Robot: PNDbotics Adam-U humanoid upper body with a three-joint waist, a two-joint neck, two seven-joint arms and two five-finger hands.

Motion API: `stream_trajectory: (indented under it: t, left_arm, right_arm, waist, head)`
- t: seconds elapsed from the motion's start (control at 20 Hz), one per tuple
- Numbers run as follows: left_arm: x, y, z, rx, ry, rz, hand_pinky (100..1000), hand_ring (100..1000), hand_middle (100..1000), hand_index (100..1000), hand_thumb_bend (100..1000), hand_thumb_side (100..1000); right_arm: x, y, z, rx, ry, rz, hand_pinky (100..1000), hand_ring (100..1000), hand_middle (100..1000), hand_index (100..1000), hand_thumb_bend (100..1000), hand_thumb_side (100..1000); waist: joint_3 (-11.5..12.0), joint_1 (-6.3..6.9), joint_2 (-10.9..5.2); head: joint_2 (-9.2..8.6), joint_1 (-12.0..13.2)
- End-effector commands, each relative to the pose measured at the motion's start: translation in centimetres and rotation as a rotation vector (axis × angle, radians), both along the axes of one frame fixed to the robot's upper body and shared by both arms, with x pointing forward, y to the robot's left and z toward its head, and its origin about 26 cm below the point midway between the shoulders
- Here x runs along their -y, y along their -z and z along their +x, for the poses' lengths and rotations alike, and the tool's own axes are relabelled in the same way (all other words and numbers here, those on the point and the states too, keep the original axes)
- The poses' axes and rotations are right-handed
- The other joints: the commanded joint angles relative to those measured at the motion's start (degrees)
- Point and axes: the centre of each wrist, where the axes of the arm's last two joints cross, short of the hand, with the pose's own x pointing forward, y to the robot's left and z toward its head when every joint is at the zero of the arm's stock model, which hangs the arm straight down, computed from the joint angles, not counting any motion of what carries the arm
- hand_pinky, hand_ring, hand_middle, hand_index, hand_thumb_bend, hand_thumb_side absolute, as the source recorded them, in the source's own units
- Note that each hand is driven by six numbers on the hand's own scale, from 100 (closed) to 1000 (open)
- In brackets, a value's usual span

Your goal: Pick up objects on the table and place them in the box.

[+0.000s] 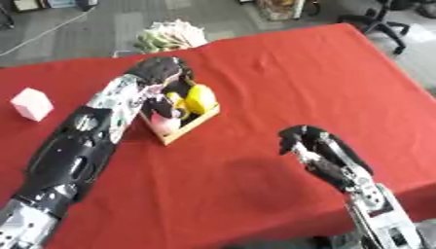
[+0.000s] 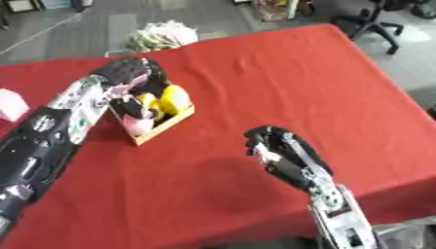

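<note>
We see our left hand (image 1: 157, 70) reaching in from the lower left corner and hanging over the box (image 1: 183, 127), which sits on the red surface (image 1: 281, 78) left of its middle. The fingers curl downward into the box's far end, but we cannot tell whether they hold anything, since the hand itself hides what lies under it. The box is a small open wooden tray, turned askew to the surface's edges. Inside it we make out a yellow thing (image 1: 201, 98) along its right side, a pink thing (image 1: 165, 124) at its near end, and dark shapes between them that we cannot name.

Near the left edge, well apart from the box, stands a pale pink block (image 1: 31, 103), alone on the cloth.

Our right hand (image 2: 277, 146) comes up from the lower right corner and hovers above the surface, near its front edge. Its fingers are bent loosely inward and hold nothing.

Just past the far edge lies a pale bundle (image 1: 170, 35) on the floor.
</note>
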Motion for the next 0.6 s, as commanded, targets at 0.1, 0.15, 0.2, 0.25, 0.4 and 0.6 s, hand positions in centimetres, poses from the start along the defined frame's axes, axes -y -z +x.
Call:
stream_trajectory:
  t: [0.1,0.15,0.2,0.25,0.4,0.6]
  left_arm:
    - [-0.6,-3.4,-0.1,0.077,-0.004,-0.119,796,683,656,776,551,161]
    - [-0.8,-4.2,-0.2,0.092,-0.001,-0.157,795,678,650,771,542,165]
    - [-1.1,-5.1,-0.4,0.109,0.002,-0.195,792,670,643,767,538,167]
    - [-1.4,-5.9,-0.7,0.121,0.004,-0.228,790,665,636,761,530,171]
    - [-3.3,-8.4,-1.6,0.149,0.005,-0.309,784,652,610,740,514,151]
    - [-8.0,-9.2,-2.3,0.058,-0.067,-0.243,799,689,650,773,507,107]
  right_arm:
    - [0.1,-0.7,0.2,0.026,0.001,0.004,695,574,557,698,100,503]
    - [0.1,-0.7,0.2,0.026,0.003,0.003,695,574,557,698,100,503]
    - [0.2,-0.7,0.2,0.026,0.006,0.003,695,574,557,698,100,511]
    - [0.2,-0.7,0.2,0.026,0.009,0.003,695,574,557,698,100,502]
    - [0.5,-0.7,0.2,0.026,0.021,0.001,696,574,557,698,100,499]
    - [1.0,-0.5,0.2,0.024,0.04,-0.007,696,574,557,698,100,498]
  waist:
    - [0.3,0.29,0.03]
    - [0.4,0.31,0.01]
    - [0.6,0.33,0.0]
    - [0.7,0.34,0.0]
    - [1.4,0.42,-0.13]
    - [2.2,0.79,-0.41]
  head:
    - [-0.83,-0.5]
    - [-0.89,-0.6]
    - [-0.96,-0.9]
    - [-1.01,-1.0]
    - [-1.03,-1.6]
    - [-1.09,-2.4]
